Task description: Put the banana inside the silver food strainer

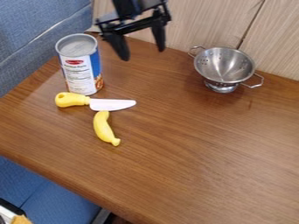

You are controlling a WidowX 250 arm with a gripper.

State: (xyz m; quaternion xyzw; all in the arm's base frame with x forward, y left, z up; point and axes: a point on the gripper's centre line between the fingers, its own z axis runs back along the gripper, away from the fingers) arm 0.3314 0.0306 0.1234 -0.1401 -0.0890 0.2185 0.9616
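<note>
High over the back of the table, at the top of the camera view, my gripper (pixel 144 53) hangs open, its two fingers spread apart with nothing between them. The yellow banana (pixel 104 128) lies on the table at left of centre, below and to the left of the gripper in the view. At the back right stands the silver strainer (pixel 225 65), upright on its foot with handles at both sides; its bowl holds nothing that I can see.
A toy knife (pixel 112 104) with a yellow handle lies just behind the banana's upper end. Behind the knife stands a tall can (pixel 81 64). The wooden table (pixel 192 157) meets a panelled wall at the back, and its front edge slants down to the right.
</note>
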